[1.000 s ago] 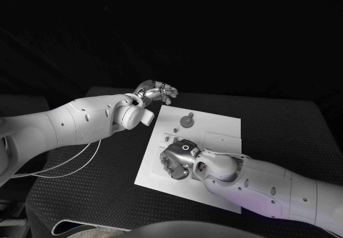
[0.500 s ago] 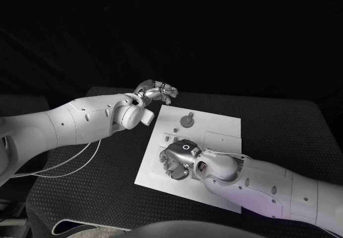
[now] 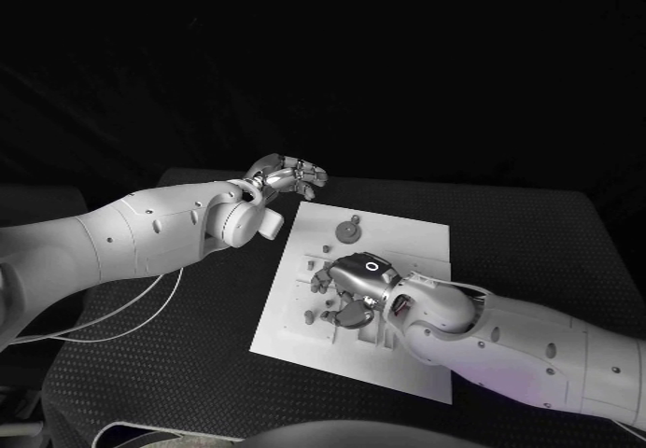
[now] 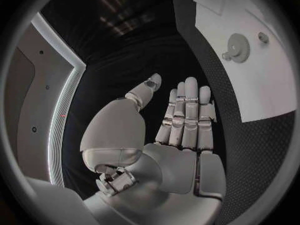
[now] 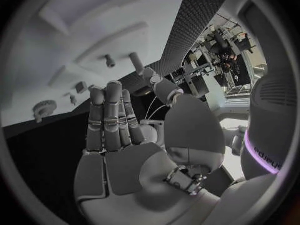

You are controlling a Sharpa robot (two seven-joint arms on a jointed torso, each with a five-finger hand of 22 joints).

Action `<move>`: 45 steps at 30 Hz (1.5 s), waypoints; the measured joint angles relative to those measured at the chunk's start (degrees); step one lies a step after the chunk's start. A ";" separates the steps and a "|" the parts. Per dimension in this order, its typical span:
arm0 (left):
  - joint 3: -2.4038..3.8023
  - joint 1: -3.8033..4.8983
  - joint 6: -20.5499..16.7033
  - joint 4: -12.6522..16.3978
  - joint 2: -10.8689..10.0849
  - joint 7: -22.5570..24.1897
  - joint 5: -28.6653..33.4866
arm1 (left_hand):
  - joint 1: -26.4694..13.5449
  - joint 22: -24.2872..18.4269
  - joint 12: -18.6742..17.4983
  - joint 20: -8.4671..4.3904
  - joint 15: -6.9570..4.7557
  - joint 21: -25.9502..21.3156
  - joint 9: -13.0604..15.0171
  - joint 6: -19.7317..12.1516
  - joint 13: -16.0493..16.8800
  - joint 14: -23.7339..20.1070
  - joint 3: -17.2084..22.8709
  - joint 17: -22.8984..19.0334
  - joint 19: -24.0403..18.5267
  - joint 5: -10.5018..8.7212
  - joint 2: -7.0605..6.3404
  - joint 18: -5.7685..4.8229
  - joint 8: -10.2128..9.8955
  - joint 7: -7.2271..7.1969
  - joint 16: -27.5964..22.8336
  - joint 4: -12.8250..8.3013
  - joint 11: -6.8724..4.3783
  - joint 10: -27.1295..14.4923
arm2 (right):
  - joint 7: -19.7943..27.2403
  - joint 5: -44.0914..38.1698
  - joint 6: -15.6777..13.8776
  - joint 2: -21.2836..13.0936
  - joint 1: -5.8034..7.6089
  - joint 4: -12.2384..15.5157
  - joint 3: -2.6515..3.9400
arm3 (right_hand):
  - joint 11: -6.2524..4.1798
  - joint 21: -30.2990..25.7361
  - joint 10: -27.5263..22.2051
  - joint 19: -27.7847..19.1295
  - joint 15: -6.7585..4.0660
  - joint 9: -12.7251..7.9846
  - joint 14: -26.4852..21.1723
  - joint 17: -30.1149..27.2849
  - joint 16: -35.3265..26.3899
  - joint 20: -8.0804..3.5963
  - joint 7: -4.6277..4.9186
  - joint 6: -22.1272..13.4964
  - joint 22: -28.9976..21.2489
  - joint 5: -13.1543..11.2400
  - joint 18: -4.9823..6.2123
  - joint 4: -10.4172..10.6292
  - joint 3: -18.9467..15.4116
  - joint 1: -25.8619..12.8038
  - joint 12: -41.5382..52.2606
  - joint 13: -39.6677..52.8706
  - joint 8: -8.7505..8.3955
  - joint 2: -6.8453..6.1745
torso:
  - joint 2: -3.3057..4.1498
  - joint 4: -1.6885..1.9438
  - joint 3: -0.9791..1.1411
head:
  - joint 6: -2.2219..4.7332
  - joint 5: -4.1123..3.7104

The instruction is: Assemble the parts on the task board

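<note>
Your right silver hand (image 3: 353, 289) hovers over the white rectangular task board (image 3: 411, 245), fingers loosely curled and close together, holding nothing. The small grey parts (image 3: 323, 250) lie just at its 11 o'clock; the grey round gear (image 3: 353, 229) further, at 12. Left silver hand (image 3: 286, 174) is loosely curled, empty, off the board's far-left corner at 10 o'clock. Right is nearer; open board lies at 2 o'clock.

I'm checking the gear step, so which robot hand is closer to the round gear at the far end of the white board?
Left. The left robot hand hovers off the board's far corner, close to the gear. The right robot hand is over the board's middle, farther away.
</note>
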 measured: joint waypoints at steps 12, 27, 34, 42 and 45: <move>-0.02 -0.03 0.00 -1.19 -0.03 0.06 0.00 | 0.00 0.04 0.22 -0.12 0.00 0.00 0.00 0.00 0.00 0.00 0.00 0.05 0.12 0.00 0.00 0.40 0.00 0.00 0.00 0.00 0.00 0.00 | 4.32 19.39 1.82 -12.03 4.79 2.66 3.75 | -1.57 0.97 3.88 0.29 -1.11 0.28 -0.23 -0.46 2.67 -0.75 -0.49 2.62 0.80 2.43 -0.04 -0.12 -1.78 -0.84 3.52 0.74 1.56 3.92 | -0.45 -0.96 0.52 | 1.42 -2.71; -0.07 -0.79 0.04 -1.83 0.30 0.13 0.13 | 0.00 0.09 0.22 -0.11 0.00 0.00 0.00 0.00 0.00 0.00 0.00 0.11 0.11 0.00 0.00 0.35 0.22 0.00 0.00 0.00 -0.03 0.02 | -1.80 24.48 11.95 -21.30 5.39 5.03 3.57 | -5.34 5.64 -0.25 1.32 -4.76 7.89 -0.82 -0.35 13.42 -2.21 -2.63 3.45 3.30 1.74 0.01 -0.18 -5.21 -3.16 34.08 26.46 2.08 4.10 | -1.52 -2.48 1.63 | 1.13 -6.07; -0.07 -0.93 0.06 -1.98 0.20 0.14 0.26 | 0.00 0.08 0.22 -0.11 0.00 0.00 0.00 0.00 0.00 0.00 0.00 0.11 0.11 0.00 0.00 0.26 0.22 0.00 0.00 0.00 -0.04 0.02 | -7.10 24.97 14.83 -25.27 5.28 8.56 2.65 | -6.01 7.82 0.07 2.48 -5.28 8.67 -0.32 3.91 20.32 -3.52 -2.98 3.38 4.28 0.26 0.00 0.99 -8.87 -7.86 43.72 33.99 1.16 4.68 | -1.69 -2.64 1.83 | 0.41 -6.97; -0.09 -1.05 0.09 -2.06 0.35 0.14 0.40 | 0.00 0.14 0.22 -0.11 0.00 0.00 0.01 0.00 0.01 0.00 0.00 0.16 0.11 0.00 0.00 -0.02 0.22 0.00 -0.22 0.00 -0.04 0.03 | -15.55 28.55 23.06 -26.41 5.27 12.48 2.01 | -7.00 10.86 0.04 3.69 -6.39 9.20 -0.60 8.42 26.56 -5.35 -4.98 5.64 5.55 -1.12 -0.10 7.61 -4.51 -15.64 55.10 43.20 1.04 6.75 | -1.83 -2.69 1.58 | -0.59 -7.98; -0.09 -1.08 0.10 -2.06 0.37 0.14 0.49 | 0.00 0.14 0.22 -0.11 0.00 0.00 0.01 0.00 0.01 0.00 0.00 0.16 0.11 0.00 0.00 -0.04 0.22 0.00 -0.22 0.00 -0.05 0.03 | -18.78 30.72 24.13 -26.03 5.29 12.78 1.30 | -7.08 11.16 0.12 3.91 -6.46 9.20 -0.54 8.76 26.95 -5.58 -5.12 5.79 5.68 -1.12 -0.49 7.66 -3.99 -16.26 55.74 43.95 1.04 7.36 | -1.84 -2.45 1.43 | -0.98 -8.43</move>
